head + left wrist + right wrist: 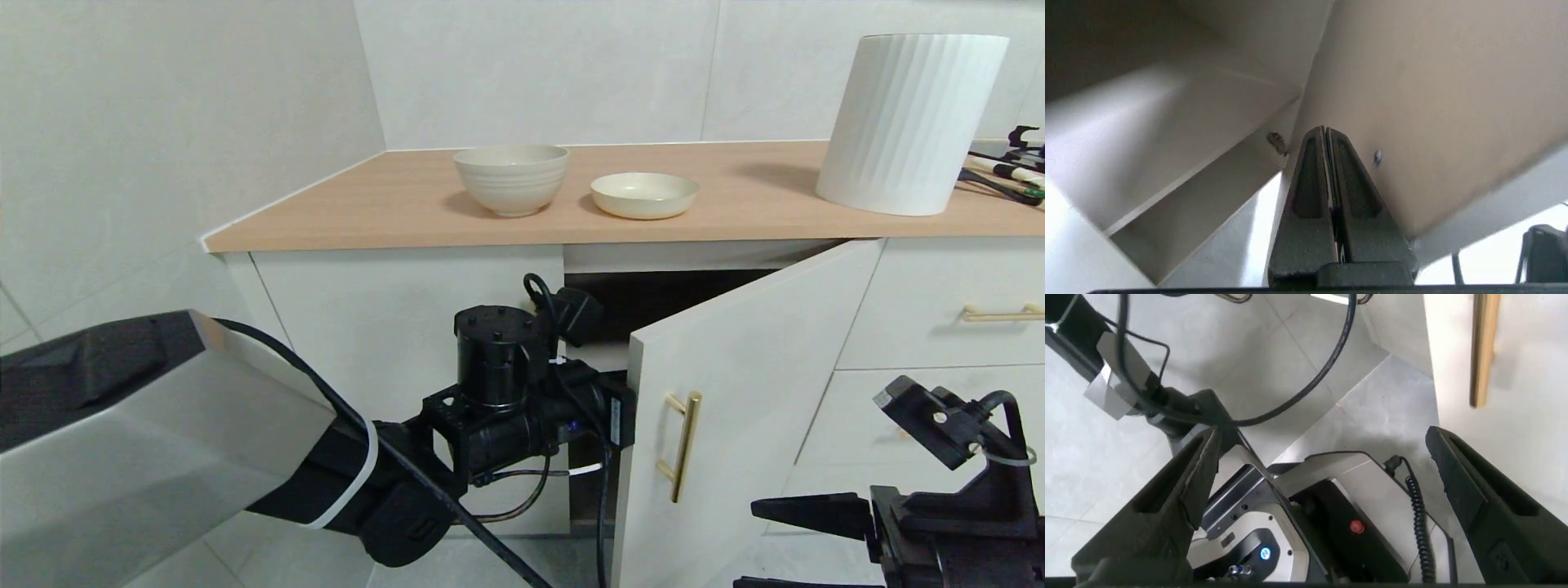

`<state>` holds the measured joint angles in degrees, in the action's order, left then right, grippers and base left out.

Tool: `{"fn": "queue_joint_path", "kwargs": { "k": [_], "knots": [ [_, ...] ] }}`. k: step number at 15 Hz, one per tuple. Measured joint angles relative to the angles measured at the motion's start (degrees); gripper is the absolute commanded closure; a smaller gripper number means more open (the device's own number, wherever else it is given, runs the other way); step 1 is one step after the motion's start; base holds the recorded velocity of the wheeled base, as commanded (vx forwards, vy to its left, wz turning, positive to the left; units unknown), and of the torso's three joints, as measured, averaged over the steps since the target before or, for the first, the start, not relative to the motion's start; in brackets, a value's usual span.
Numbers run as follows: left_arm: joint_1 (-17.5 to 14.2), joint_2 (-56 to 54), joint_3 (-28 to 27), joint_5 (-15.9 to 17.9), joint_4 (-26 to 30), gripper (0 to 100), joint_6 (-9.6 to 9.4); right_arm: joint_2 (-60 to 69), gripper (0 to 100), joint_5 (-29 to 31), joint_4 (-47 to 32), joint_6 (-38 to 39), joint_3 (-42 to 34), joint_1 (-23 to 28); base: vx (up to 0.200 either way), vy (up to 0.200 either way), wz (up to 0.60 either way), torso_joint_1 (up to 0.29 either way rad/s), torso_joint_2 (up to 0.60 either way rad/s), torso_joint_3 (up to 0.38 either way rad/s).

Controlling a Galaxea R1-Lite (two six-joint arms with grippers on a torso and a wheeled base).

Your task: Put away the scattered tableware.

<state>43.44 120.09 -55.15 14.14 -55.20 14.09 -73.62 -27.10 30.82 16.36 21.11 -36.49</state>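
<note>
A cream ribbed bowl [510, 178] and a shallow cream dish [644, 194] stand side by side on the wooden countertop [367, 212]. Below them a white cabinet door [735, 392] with a gold handle [682, 445] stands partly open. My left arm's wrist [522, 392] reaches into the gap behind that door. In the left wrist view my left gripper [1325, 135] is shut with nothing in it, and it lies against the door's inner face [1437, 106]. My right gripper [784, 547] hangs low in front of the cabinets, open and holding nothing, with its fingers [1167, 506] spread wide above the floor.
A tall white ribbed container [910, 122] stands on the counter's right part, with several dark utensils [1008, 167] behind it. A drawer with a gold handle [1004, 311] sits right of the open door. Tiled walls close the corner on the left.
</note>
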Motion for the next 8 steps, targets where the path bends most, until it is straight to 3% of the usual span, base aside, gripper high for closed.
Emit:
{"fn": "queue_joint_path", "kwargs": {
  "k": [1, 8],
  "knots": [
    [0.0, -0.1, -0.3, -0.1, 0.1, 100, -0.02, 0.0, 0, -0.1, 0.0, 0.0, -0.1, -0.1, -0.2, 0.0, 0.0, 0.007, 0.01, 0.002],
    [0.3, 1.7, -2.2, -0.6, 0.0, 100, -0.38, 0.1, 0, 0.0, 0.0, -0.1, -0.2, -1.2, 0.0, 0.0, 0.0, 0.0, 0.0, 0.0]
  ]
}}
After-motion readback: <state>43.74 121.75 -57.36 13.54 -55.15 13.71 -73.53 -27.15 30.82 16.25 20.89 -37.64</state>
